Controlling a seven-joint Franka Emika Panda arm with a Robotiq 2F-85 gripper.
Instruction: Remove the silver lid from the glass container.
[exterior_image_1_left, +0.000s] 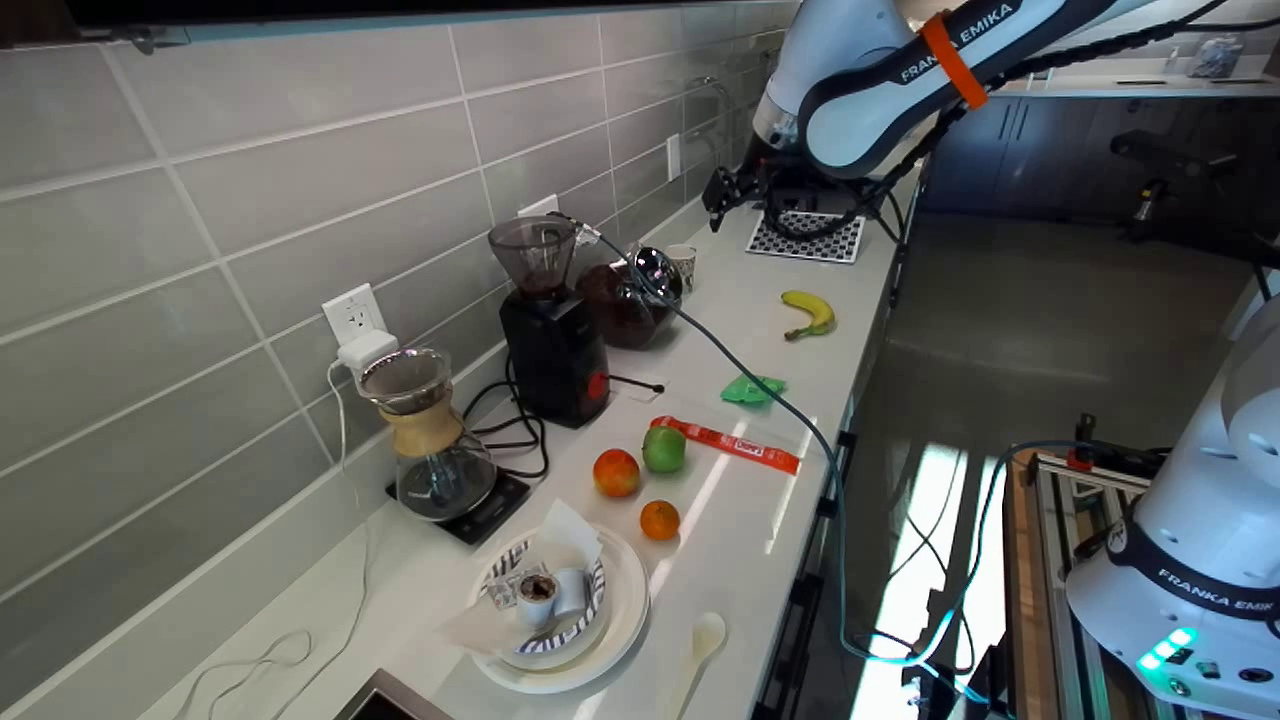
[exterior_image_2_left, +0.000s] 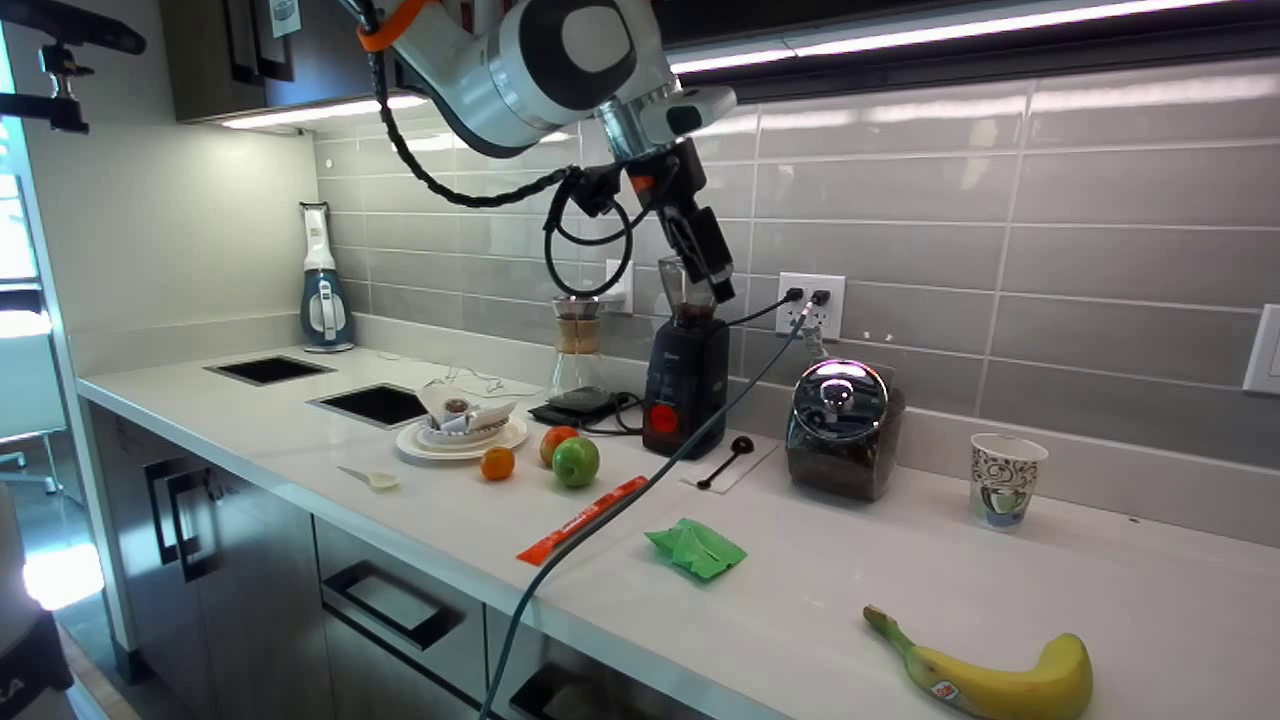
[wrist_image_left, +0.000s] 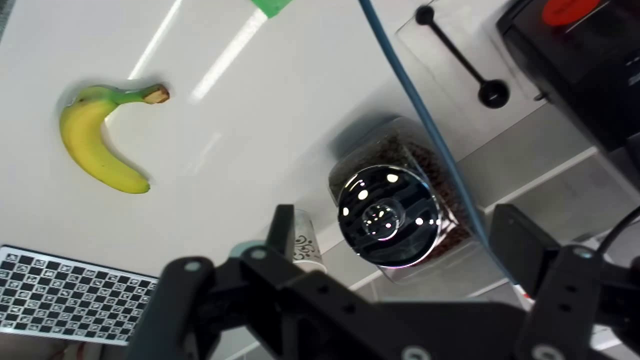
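Grey tiles (exterior_image_2_left: 900, 260) behind a white worktop (exterior_image_2_left: 800, 600), silver lid (wrist_image_left: 390, 216) sitting on the glass container (wrist_image_left: 367, 152) right of centre in the wrist view, gripper (wrist_image_left: 400, 235) spread pretty wide.

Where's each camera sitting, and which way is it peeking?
An exterior view: high near the white plates, looking down along the counter; arm, jaws and base show.
An exterior view: near the banana, facing the tiled wall; arm and jaws show.
Wrist view: on the arm's end, looking down at the silver lid; open jaws show.
Both exterior views share the green apple.
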